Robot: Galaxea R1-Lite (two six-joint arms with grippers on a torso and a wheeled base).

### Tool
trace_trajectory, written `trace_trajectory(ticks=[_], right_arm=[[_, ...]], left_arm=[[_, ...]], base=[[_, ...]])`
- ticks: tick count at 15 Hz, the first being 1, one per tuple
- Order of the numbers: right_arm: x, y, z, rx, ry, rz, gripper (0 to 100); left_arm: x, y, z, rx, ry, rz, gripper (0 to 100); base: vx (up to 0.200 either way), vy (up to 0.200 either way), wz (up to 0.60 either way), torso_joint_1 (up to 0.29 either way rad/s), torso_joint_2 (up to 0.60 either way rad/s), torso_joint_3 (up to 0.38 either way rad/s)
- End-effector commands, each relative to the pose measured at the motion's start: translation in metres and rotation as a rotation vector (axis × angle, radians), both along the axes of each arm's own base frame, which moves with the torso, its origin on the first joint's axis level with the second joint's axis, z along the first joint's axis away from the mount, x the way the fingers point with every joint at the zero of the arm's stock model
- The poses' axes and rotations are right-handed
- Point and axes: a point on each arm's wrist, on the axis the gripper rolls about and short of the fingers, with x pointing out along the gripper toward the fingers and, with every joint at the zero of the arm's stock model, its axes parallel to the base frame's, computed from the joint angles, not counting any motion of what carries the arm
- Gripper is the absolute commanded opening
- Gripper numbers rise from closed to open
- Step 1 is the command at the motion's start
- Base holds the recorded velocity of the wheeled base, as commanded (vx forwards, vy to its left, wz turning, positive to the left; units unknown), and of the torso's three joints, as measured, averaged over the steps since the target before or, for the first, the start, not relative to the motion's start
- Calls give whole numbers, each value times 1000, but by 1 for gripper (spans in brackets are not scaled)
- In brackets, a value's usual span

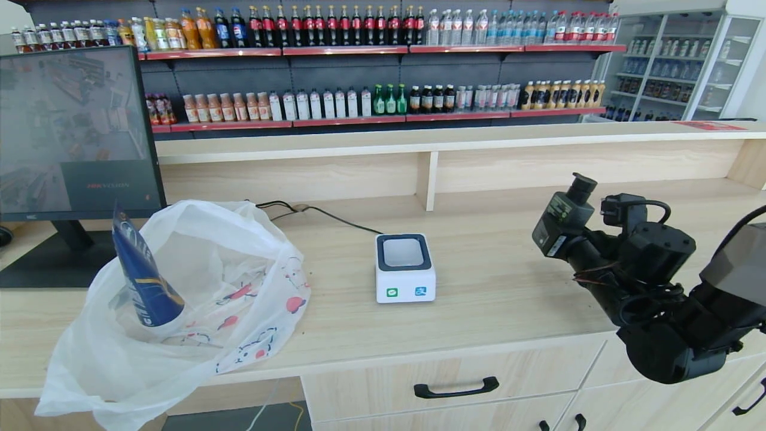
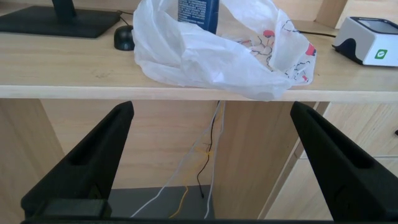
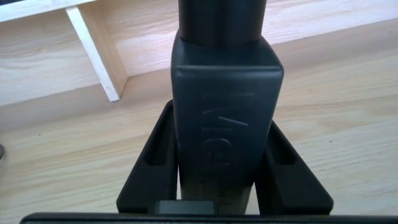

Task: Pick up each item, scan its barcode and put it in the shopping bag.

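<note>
Bright, even light throughout. Reflections glaze the monitor (image 1: 78, 131) screen. Dim beneath the counter (image 2: 62, 71). Shelves (image 1: 344, 51) bow toward head view's edges.

A pale wooden counter (image 1: 508, 281) runs across the room. A raised ledge (image 1: 455, 140) runs along its far side, and an upright divider (image 1: 426, 179) splits the recess beneath. Drawers (image 1: 371, 383) with black handles (image 1: 456, 393) fill the counter's front. A dark monitor (image 1: 78, 131) stands at the left end. Behind, a dark wall panel (image 1: 335, 75) carries two red-edged shelves (image 1: 359, 51) packed with bottles (image 1: 335, 27) (dark sodas, clear water, orange drinks, all in rows). A glass-door cooler (image 1: 670, 66) stands at the far right. Loose cables (image 2: 208, 162) hang below the counter's edge. The light is bright and even.
</note>
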Motion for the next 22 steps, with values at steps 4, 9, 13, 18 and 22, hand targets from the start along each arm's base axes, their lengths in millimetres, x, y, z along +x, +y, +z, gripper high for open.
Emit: trace_trajectory(ticks=[4, 9, 13, 18, 22], right_arm=[[-49, 7, 37, 10, -59, 51, 0], [-85, 13, 44, 9, -51, 102, 0], [-111, 27, 57, 22, -91, 184, 0], [-129, 35, 57, 25, -85, 246, 0], [-141, 65, 52, 77, -56, 399, 0]], left_arm=[[0, 0, 0, -1, 0, 1, 100], [0, 0, 0, -2, 0, 1, 100], [0, 0, 0, -2, 0, 2, 100], [0, 0, 0, -2, 1, 2, 100], [0, 0, 0, 2, 3, 1, 100]], base=[[0, 0, 0, 0, 0, 0], [0, 0, 0, 0, 0, 0], [0, 0, 0, 0, 0, 0], [0, 0, 0, 0, 0, 0], [0, 0, 0, 0, 0, 0]])
